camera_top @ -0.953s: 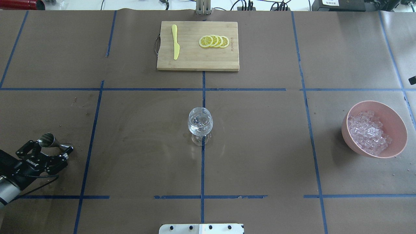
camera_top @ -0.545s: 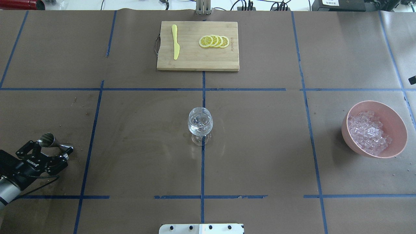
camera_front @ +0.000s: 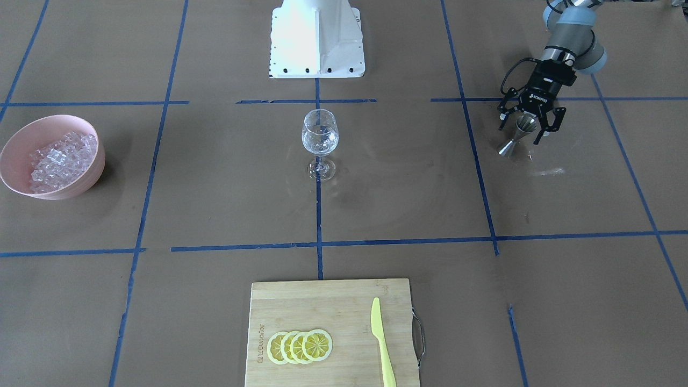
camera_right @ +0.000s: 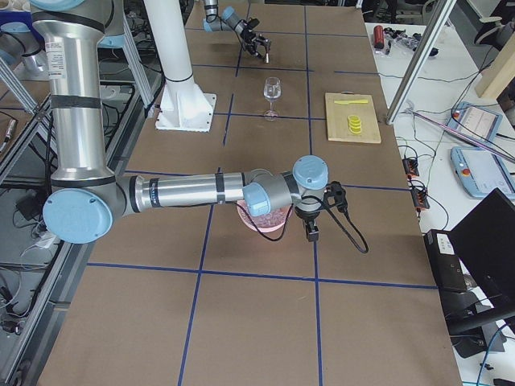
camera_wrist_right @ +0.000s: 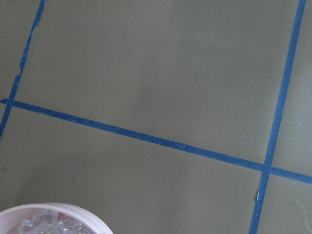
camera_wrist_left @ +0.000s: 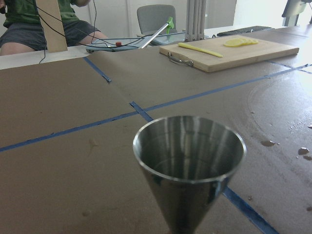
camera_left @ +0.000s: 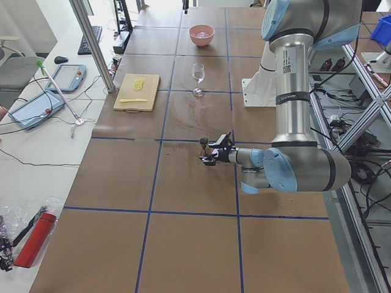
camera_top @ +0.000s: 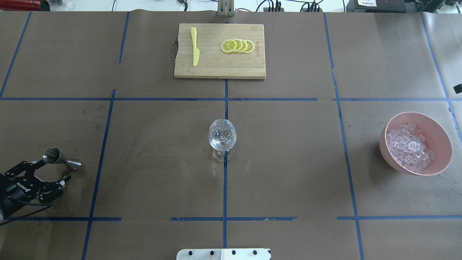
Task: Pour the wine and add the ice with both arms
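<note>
From the front, the left gripper (camera_front: 524,130), spread wide and empty, is just at the jigger (camera_front: 515,137) and might tip it. Overhead, the ice (camera_top: 409,148) lies in its bowl (camera_top: 442,134), well apart from the wine glass (camera_top: 222,135), so cubes may spill on the way. In the right side view the right gripper (camera_right: 312,233) stands open, pointing nearly straight down.

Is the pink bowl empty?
No, the bowl holds a heap of ice.

Pink bowl (camera_top: 439,135), clear, perhaps pink-tinted ice (camera_top: 409,146), silver jigger (camera_top: 54,156), blue-gridded brown table (camera_top: 288,162)
</note>
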